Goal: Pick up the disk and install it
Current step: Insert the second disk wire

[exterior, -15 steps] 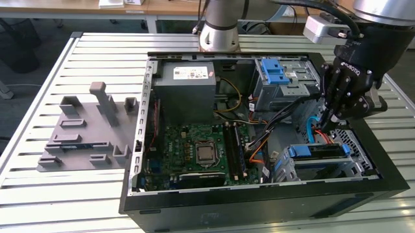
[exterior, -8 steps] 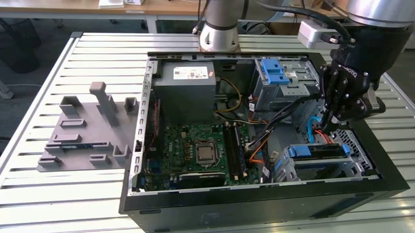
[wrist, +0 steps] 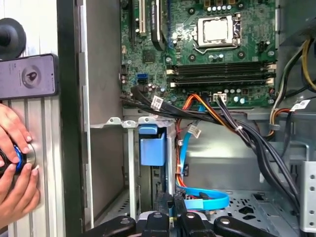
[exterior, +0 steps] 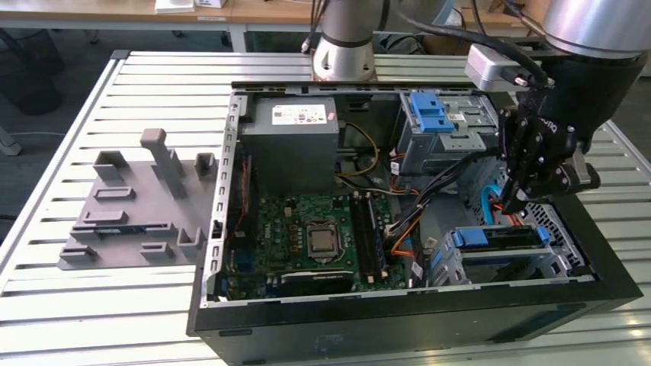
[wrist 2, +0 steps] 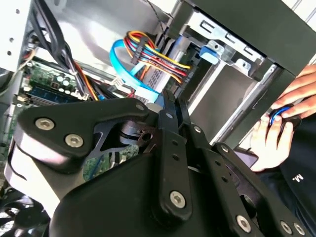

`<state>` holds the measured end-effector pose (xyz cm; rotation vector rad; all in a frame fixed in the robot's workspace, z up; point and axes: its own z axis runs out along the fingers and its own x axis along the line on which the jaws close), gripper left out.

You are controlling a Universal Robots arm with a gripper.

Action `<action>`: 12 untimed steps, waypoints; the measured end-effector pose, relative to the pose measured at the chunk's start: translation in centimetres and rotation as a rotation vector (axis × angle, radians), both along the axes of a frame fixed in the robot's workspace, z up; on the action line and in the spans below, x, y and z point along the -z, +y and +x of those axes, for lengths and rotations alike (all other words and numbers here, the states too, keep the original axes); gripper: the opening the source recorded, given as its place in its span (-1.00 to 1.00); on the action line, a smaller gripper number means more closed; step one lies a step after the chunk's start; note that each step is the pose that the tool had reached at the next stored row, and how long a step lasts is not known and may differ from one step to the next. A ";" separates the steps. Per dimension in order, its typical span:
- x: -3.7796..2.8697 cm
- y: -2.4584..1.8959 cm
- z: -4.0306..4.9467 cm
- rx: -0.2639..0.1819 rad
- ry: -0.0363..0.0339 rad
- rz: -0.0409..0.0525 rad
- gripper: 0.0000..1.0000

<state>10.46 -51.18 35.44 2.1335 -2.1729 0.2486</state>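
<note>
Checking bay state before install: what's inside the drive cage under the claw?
In the exterior view, the claw hangs over the drive cage; inside sits a blue carrier. Cables lie across the bay floor. The drive's body is covered by the cage walls.

The disk (exterior: 498,238) sat inside the open computer case (exterior: 407,324), not out on the tabletop. It was in a metal bay (exterior: 554,263) at the corner of the case, on the exterior view's right. Its bright blue frame ran along the edge that showed, with a thick blue tab at one end. The part inside the frame looked dark. In the first wrist view the disk (wrist: 152,148) was seen end-on, blue tab first, tucked between thin metal walls.
</note>
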 end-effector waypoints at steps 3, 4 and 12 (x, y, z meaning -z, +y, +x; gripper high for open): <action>0.25 -0.44 -0.09 -0.006 -0.0046 0.0001 -0.68; 0.34 -0.51 -0.13 -0.009 -0.0071 0.0007 -0.68; 0.76 -0.74 -1.06 -0.012 -0.0343 0.0219 -0.68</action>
